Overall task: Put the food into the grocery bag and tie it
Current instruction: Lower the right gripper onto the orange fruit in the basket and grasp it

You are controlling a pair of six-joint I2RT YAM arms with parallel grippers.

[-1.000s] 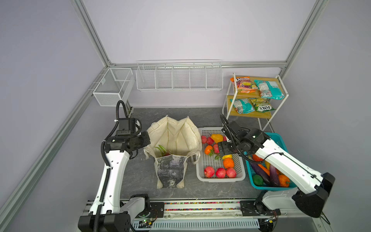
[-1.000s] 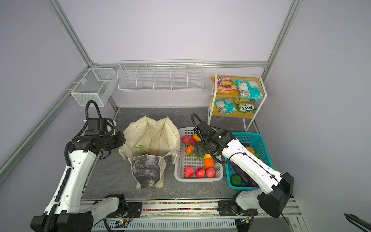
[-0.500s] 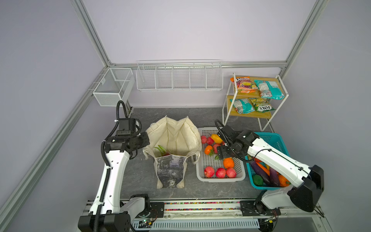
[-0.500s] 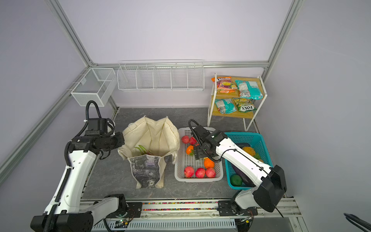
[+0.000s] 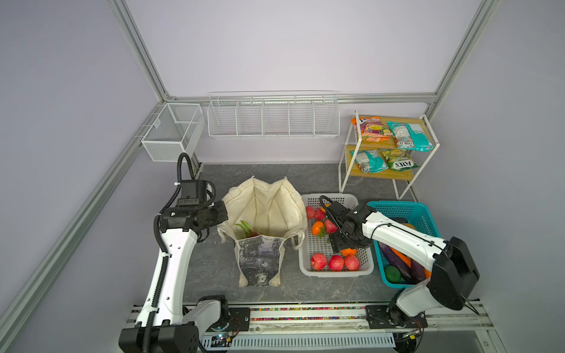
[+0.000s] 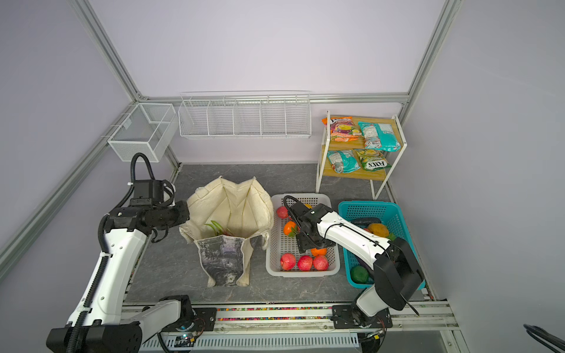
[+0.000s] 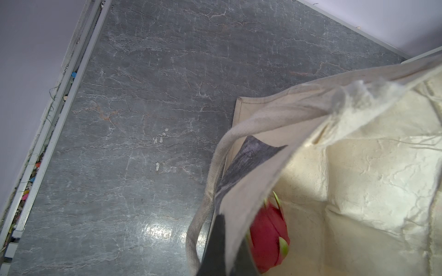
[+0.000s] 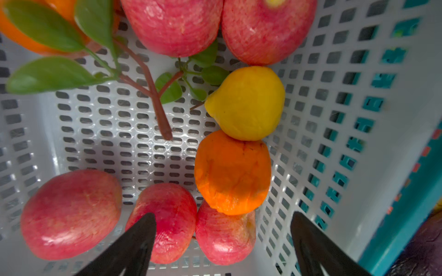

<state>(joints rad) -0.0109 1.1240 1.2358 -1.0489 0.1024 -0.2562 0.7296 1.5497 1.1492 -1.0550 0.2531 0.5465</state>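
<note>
- The grocery bag (image 5: 269, 214) stands mouth-up around the middle of the tabletop (image 5: 321, 180), with its printed panel facing the front edge.
- The left gripper (image 7: 227, 241) is clamped tight on the bag's left rim, cloth pinched between its dark fingers, and the bag's mouth gapes open.
- Down inside the bag lies a dragon fruit (image 7: 267, 239), pink with green tips.
- Just right of the bag sits a white basket (image 5: 336, 273). The right gripper (image 8: 222, 218) hangs over it with its jaws spread wide, holding nothing.
- Under those jaws an orange (image 8: 232, 172) touches a yellow lemon (image 8: 246, 102), and three apples (image 5: 336, 262) line the basket's front wall.
- A teal basket (image 5: 394, 209) of vegetables sits near the tabletop's right edge, just beside the white one.
- Teal snack packets (image 5: 411, 136) lie on the rack (image 5: 379, 175) at the far right corner.
</note>
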